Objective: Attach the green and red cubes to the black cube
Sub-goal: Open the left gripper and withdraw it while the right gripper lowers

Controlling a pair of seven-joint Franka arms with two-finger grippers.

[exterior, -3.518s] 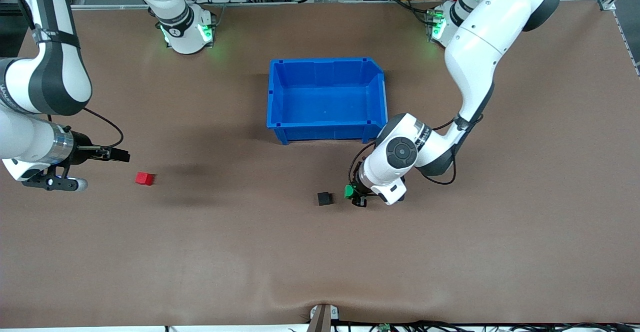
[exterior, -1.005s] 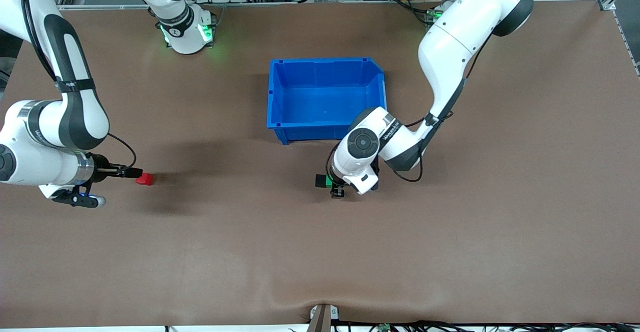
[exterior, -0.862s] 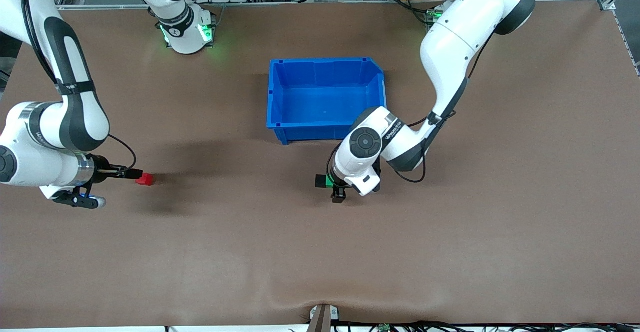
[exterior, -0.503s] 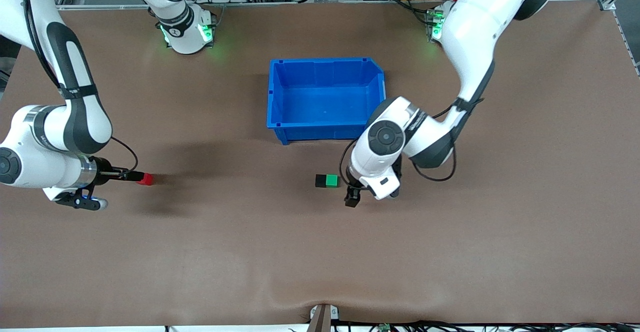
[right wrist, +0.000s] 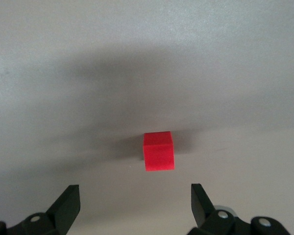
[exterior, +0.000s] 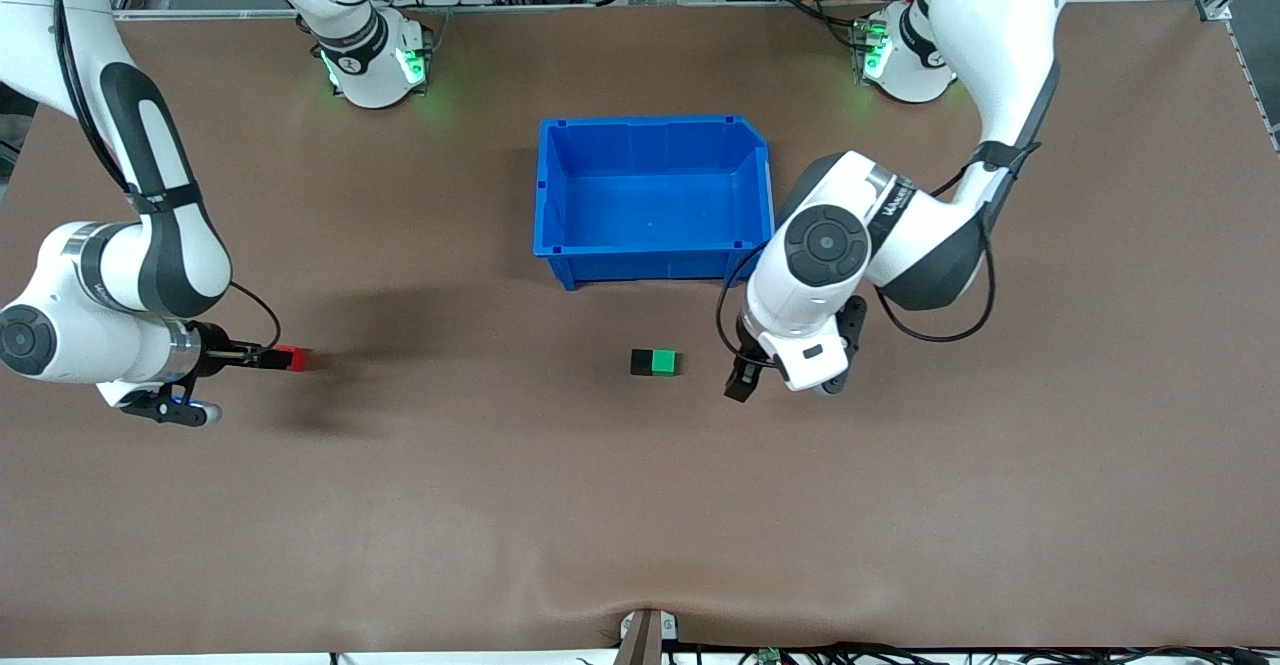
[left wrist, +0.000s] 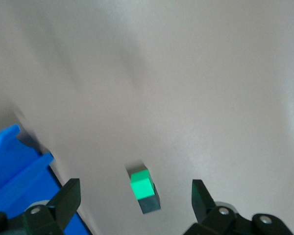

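While touching, green cube [exterior: 663, 361] and black cube [exterior: 642, 362] line up end-to-end along the table.

A high front camera looks down across the brown table [exterior: 900, 505] toward both robot bases. The left wrist camera, well above the tabletop, shares with it the small green cube [left wrist: 140, 183] joined to the matte black cube [left wrist: 150, 202]; the right wrist camera shares the small red cube [right wrist: 159, 151].

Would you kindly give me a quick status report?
Both grippers open: left gripper beside joined green cube and black cube; right gripper at red cube. Nothing between.
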